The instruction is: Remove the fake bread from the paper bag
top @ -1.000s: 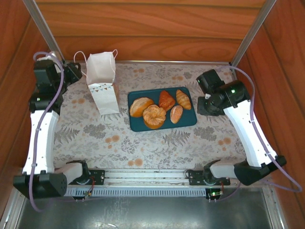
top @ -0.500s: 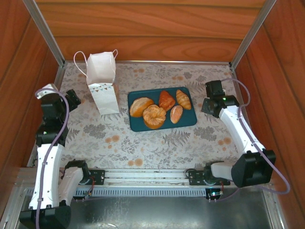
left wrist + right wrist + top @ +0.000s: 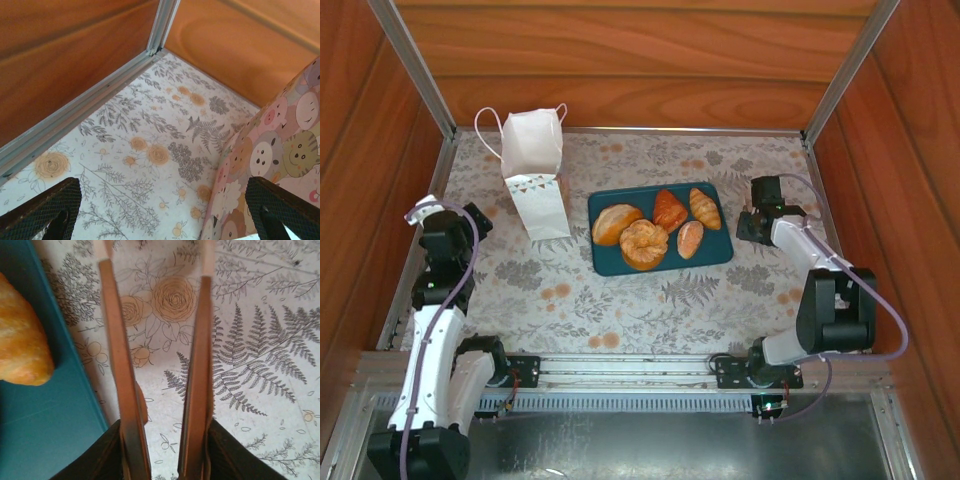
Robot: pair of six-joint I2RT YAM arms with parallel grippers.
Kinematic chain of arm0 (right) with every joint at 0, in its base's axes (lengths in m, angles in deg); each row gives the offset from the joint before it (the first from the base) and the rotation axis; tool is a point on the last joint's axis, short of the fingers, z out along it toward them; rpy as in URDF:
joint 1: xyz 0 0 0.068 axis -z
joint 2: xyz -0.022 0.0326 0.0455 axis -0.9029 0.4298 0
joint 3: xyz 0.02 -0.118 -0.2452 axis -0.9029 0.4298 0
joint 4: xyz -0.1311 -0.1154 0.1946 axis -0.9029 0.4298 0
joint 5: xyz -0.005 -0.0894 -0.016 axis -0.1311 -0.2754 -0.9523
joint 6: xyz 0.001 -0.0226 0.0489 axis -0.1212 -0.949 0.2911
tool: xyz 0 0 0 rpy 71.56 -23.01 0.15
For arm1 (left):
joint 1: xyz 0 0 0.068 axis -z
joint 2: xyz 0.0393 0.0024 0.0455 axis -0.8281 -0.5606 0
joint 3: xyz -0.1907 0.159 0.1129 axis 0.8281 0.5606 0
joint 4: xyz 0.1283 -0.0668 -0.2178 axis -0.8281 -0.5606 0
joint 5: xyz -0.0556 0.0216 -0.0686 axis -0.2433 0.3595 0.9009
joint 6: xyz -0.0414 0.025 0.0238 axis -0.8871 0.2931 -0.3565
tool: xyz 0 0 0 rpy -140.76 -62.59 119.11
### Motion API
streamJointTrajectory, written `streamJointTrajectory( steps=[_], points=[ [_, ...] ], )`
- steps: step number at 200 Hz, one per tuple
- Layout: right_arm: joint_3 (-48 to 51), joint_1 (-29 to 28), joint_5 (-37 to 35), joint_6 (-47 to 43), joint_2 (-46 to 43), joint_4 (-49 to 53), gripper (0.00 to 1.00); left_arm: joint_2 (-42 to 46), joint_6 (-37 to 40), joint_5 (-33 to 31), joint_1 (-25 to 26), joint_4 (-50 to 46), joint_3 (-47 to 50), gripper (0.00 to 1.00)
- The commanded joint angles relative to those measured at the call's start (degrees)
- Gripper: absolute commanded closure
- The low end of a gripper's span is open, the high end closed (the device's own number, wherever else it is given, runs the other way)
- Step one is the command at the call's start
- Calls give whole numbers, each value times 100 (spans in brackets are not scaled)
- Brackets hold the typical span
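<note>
The white paper bag [image 3: 535, 185] stands upright at the back left, its handles up. Several golden pieces of fake bread lie outside it on a dark teal tray [image 3: 720, 250]: a swirl bun [image 3: 644, 244], a roll [image 3: 616, 223] and a croissant [image 3: 669, 210] among them. My left gripper [image 3: 450, 225] hangs open to the near left of the bag, nothing between its fingers [image 3: 45, 210]. A cartoon-printed paper face [image 3: 280, 145], apparently the bag's side, fills the right of the left wrist view. My right gripper [image 3: 757, 215] sits just right of the tray, its jaws a little apart, holding a pair of brown tongs.
Wooden walls and metal corner posts [image 3: 415, 70] enclose the flowered tablecloth [image 3: 620, 310]. In the right wrist view one bread end [image 3: 20, 340] lies on the tray [image 3: 45, 410] left of my fingers [image 3: 117, 350]. Bare cloth lies between the tray and the arm bases.
My left arm has drawn back from the bag's back left corner toward the near left, and its gripper has opened wide. My right arm has folded down, and its jaws have parted slightly.
</note>
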Motion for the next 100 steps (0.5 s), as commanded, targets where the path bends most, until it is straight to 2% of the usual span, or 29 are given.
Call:
streamJointTrajectory(
  steps=[1, 100],
  points=[
    [65, 201, 139, -28, 206, -162, 56, 151, -53, -165, -39, 569, 121, 10],
    [298, 386, 109, 24, 728, -111, 42, 270, -27, -315, -44, 438, 79, 10]
  ],
)
